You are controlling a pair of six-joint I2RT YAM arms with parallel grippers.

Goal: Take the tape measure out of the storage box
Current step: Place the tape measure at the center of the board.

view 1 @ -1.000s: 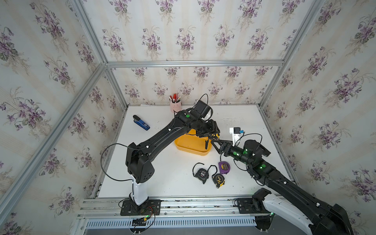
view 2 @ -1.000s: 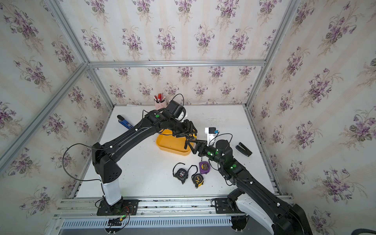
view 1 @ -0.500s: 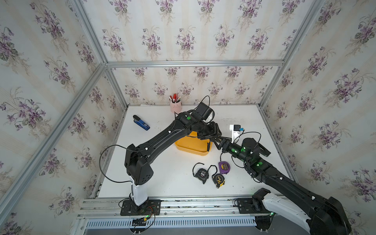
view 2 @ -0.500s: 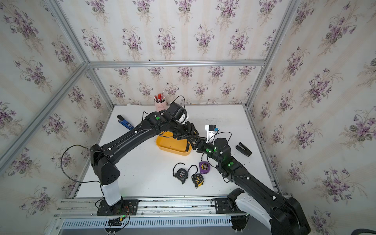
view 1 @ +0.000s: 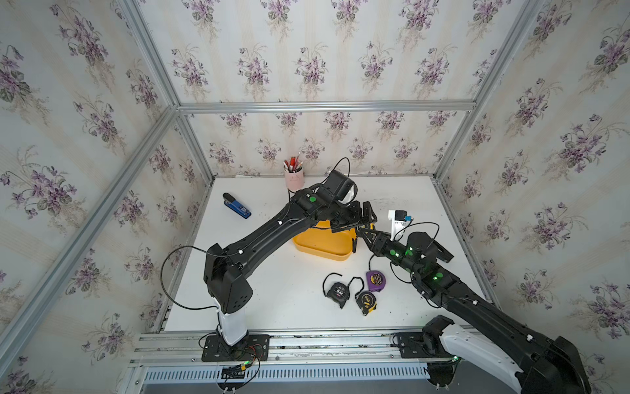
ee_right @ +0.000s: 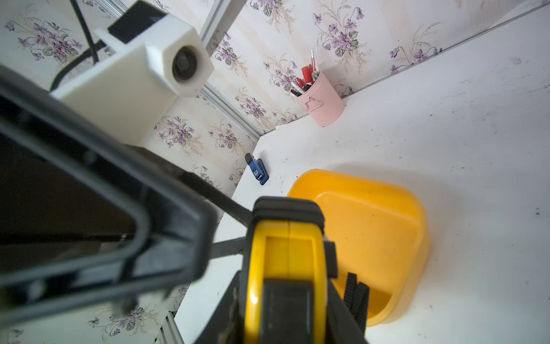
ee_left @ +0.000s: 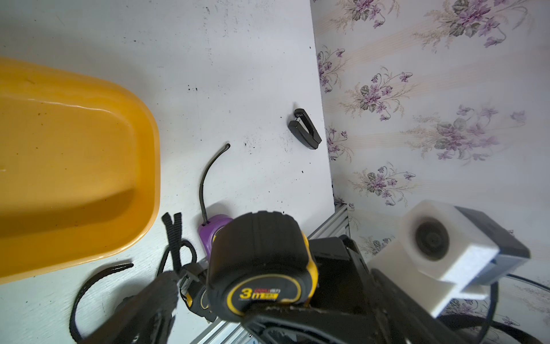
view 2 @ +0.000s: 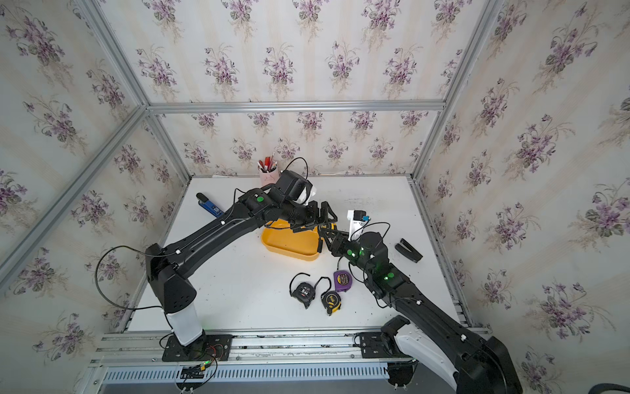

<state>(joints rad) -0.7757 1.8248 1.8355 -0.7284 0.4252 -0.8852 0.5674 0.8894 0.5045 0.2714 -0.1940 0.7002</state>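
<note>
A black-and-yellow tape measure (view 1: 364, 228) (ee_left: 262, 262) hangs in the air just past the right end of the storage box (view 1: 320, 245), a shallow yellow tub. My right gripper (view 1: 362, 233) is shut on the tape measure (ee_right: 285, 262), one finger on each flat side. My left gripper (view 1: 359, 220) stands open around the same spot, its fingers apart from the case. The wrist strap dangles toward the storage box (ee_right: 372, 226). In both wrist views the visible part of the storage box (ee_left: 74, 155) holds nothing.
On the table in front of the box lie a black tape measure (view 1: 337, 292), a black-and-yellow one (view 1: 366, 301) and a purple one (view 1: 376, 280). A pink pen cup (view 1: 294, 179) and a blue stapler (view 1: 237, 205) sit at the back left. A black stapler (view 2: 409, 250) lies at the right.
My right gripper has shut on the tape measure. My left gripper, shut on it before, has opened.
</note>
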